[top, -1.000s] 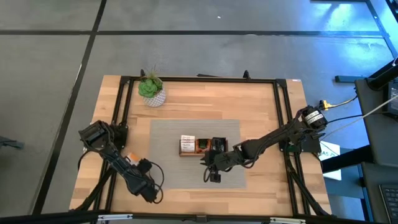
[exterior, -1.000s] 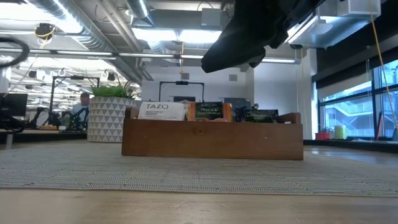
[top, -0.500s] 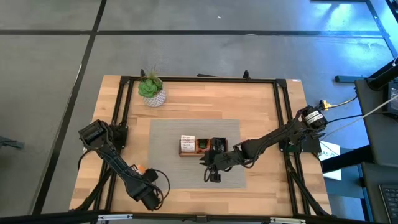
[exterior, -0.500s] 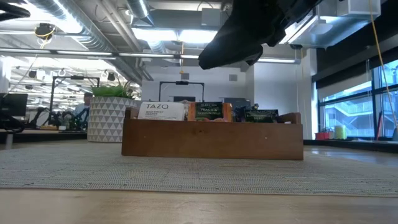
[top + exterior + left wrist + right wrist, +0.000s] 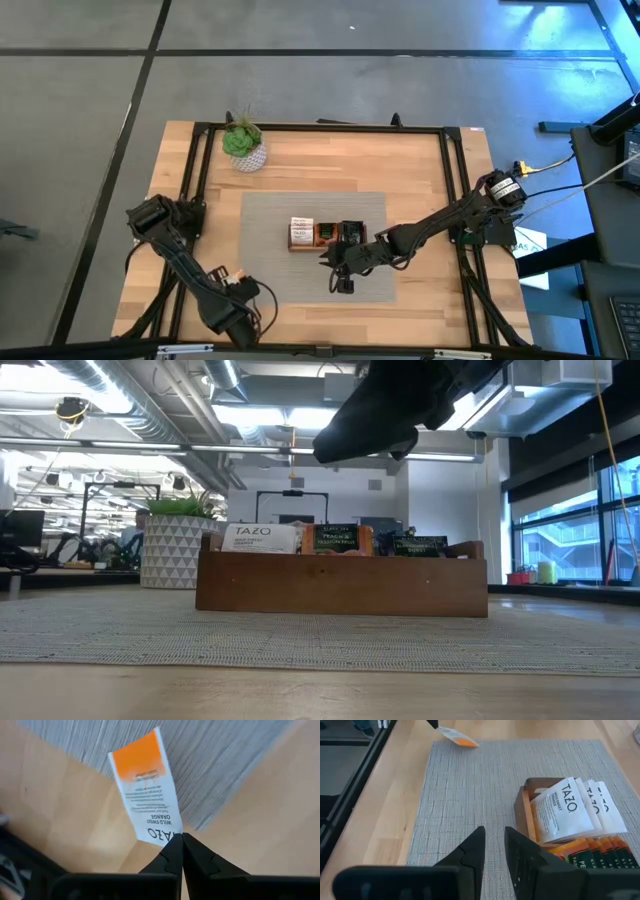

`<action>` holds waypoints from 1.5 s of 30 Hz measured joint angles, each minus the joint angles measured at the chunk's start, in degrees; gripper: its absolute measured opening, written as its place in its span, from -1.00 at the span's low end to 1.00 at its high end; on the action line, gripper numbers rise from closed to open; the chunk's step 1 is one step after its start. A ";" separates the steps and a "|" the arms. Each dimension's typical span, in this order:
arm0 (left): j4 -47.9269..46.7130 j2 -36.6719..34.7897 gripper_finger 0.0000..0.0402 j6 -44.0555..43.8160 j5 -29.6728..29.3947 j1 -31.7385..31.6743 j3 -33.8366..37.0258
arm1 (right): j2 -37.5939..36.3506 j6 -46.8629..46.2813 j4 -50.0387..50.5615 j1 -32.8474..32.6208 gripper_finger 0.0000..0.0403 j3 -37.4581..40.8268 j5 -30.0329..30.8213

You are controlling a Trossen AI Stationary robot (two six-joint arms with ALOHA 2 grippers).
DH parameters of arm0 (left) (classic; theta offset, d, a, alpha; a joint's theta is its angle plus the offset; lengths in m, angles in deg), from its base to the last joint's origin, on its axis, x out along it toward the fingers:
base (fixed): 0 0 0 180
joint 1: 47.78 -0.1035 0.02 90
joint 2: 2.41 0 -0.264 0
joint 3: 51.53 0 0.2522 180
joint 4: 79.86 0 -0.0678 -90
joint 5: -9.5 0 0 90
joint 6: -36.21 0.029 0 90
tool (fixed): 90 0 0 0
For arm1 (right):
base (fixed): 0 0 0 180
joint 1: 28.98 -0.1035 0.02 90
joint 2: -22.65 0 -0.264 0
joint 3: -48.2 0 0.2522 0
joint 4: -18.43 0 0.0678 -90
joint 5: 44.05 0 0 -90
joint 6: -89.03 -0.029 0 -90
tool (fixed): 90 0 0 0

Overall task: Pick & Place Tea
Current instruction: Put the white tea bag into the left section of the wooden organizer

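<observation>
The left hand (image 5: 179,840) was pinched shut on the corner of a white-and-orange tea bag (image 5: 146,787), which stuck out straight ahead of its fingertips, the orange end farthest from the hand. Bag and hand hung above the near left part of the bench (image 5: 420,170), over bare wood just off the corner of the grey mat (image 5: 270,290) that lay beyond the bag. From above, the bag (image 5: 236,274) showed as a small pale patch at the tip of the left arm, well apart from the tray (image 5: 325,236). The right hand (image 5: 492,851) hovered over the mat just in front of the tray (image 5: 527,815), its fingers a narrow gap apart with nothing between them. Ahead of it, white tea bags (image 5: 567,810) stood packed in the tray's end compartment, orange ones (image 5: 592,855) beside them. In the right wrist view the held bag (image 5: 456,737) showed far ahead of that hand, by the mat's far edge. A potted plant (image 5: 243,144) stood at the bench's far left corner.
</observation>
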 joint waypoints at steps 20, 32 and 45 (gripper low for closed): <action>0.41 -0.20 -0.99 4.24 -13.12 -0.09 -5.94 | 8.75 16.43 -19.98 -3.96 -0.62 0.00 -3.55; 3.11 -0.22 -0.99 6.19 -13.13 -0.11 -5.94 | 11.50 8.11 -27.55 -0.63 -0.40 0.02 -5.22; 3.25 -0.24 -0.99 9.05 -11.90 -0.11 -5.94 | 12.92 9.91 -38.00 -0.03 0.33 -0.04 -8.56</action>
